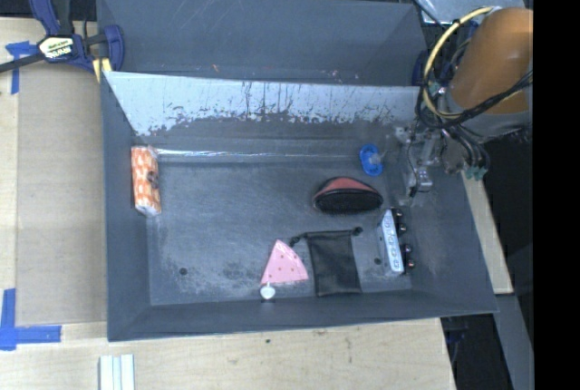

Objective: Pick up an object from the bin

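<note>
Grey metal bin [263,34], 6 loose items on the floor, spread out, no heap. Claw [422,172] sits low at the bin's right edge, roughly midway between the far and near edges, over bare floor close to the right wall. The arm comes in over the right rim, with its orange cover [497,53] and a loop of yellow and black cables above the claw. Claw opening: can't tell from this angle whether it's wide or narrow, and can't tell if anything is in it. Nearest item is a small blue piece [371,160], just beside the claw on its left and apart from it, near the foot of the far wall. Next nearest is a dark oval thing with a red top [347,195], lying flat, left of the claw and a bit closer to the near edge, apart from the blue piece. Toward the near-right corner lies a white and silver strip [391,243] with black bits along one side, long axis running far-to-near, on the near side of the claw, not touching it. Left of that is a flat black pouch [333,263], close to the near edge. A pink triangle [285,266] with a small white ball at its near corner lies against the pouch's left side; touching or just apart, can't tell. Well apart from these, at the left edge, is an orange pack in clear wrap [145,180], long axis far-to-near, along the left wall.
</note>
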`<state>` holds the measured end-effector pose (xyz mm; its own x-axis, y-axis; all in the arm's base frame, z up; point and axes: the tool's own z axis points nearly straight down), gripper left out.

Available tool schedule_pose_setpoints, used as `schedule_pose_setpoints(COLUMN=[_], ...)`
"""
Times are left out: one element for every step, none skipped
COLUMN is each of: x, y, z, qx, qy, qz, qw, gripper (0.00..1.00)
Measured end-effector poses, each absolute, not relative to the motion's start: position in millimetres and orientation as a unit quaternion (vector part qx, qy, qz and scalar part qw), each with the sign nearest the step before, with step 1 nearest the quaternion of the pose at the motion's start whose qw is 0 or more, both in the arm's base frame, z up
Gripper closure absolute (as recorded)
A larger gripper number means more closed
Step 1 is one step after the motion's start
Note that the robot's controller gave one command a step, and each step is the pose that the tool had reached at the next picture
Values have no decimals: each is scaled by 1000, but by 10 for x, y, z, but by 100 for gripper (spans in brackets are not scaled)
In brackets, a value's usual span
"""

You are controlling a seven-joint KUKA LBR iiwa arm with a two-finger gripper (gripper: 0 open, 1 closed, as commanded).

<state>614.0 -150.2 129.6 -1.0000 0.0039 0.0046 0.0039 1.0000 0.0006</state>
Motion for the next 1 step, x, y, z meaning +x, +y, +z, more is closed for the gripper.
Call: schedule_pose_setpoints(x=[6161], y=[-1495], z=[1350], qx=[0], qy=[-1000], qz=[0], qw=[-2], gripper=[0])
